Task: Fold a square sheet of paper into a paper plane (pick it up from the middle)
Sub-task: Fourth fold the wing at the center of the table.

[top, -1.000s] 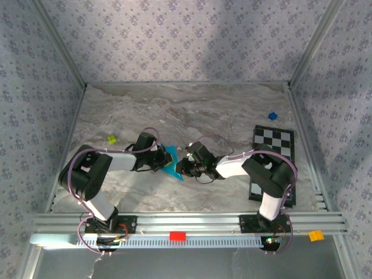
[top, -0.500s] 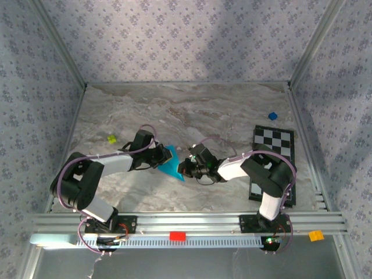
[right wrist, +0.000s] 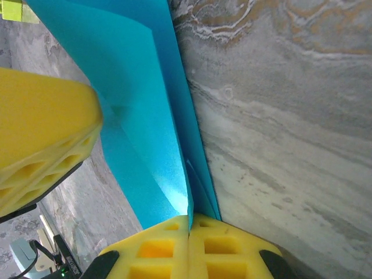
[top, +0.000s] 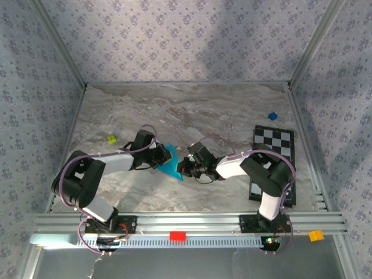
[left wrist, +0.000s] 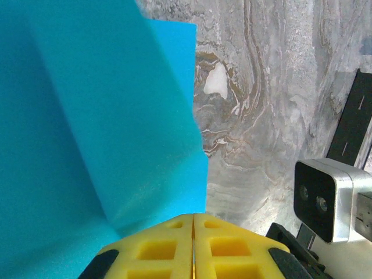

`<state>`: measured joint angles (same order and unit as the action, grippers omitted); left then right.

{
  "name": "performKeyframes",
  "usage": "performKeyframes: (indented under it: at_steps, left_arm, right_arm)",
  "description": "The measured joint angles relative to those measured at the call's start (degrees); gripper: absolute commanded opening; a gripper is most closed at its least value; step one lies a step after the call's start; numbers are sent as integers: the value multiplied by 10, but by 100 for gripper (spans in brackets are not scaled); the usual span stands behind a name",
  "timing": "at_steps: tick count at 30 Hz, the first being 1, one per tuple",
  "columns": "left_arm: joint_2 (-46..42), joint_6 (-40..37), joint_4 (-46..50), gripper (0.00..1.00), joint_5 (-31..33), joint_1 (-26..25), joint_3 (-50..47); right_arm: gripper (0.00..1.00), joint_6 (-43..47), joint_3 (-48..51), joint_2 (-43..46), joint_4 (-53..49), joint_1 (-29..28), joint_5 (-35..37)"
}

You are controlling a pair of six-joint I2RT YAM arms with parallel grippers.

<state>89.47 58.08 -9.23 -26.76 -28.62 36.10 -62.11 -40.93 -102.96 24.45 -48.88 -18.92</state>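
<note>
The square sheet of paper [top: 172, 164] is held by right gripper [top: 181, 168]. Left wrist: fingers [left wrist: 157, 250] shut empty above it, sheet spreading ahead-left. Right wrist: fingertips [right wrist: 226, 250] clamped on its folded corner.

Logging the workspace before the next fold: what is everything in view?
sheet of paper: one, bright cyan, partly folded, held by the right gripper mid-table
checkered board: one, black and white, table's right side
small cube: one, dark blue, beyond the board
small block: one, yellow-green, table's left side
red block: one, on the front rail
orange block: one, by the rail's right end
table: one, grey marble
left gripper: one, yellow fingers, shut empty over the paper
right gripper: one, yellow fingers, shut on the paper
</note>
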Motion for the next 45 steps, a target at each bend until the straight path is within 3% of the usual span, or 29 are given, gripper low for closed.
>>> performKeyframes:
  at_steps: [8, 33, 45]
  left_arm:
    - [51, 0, -6, 4, 2, 0, 17]
    - [58, 0, -21, 2, -5, 15, 3]
    - [63, -4, -28, 1, -13, 15, 3]
  right_arm:
    - [0, 0, -4, -1, -7, 0, 0]
    - [0, 6, -22, -11, -25, 0, -15]
    - [11, 26, -27, -2, -53, 0, -17]
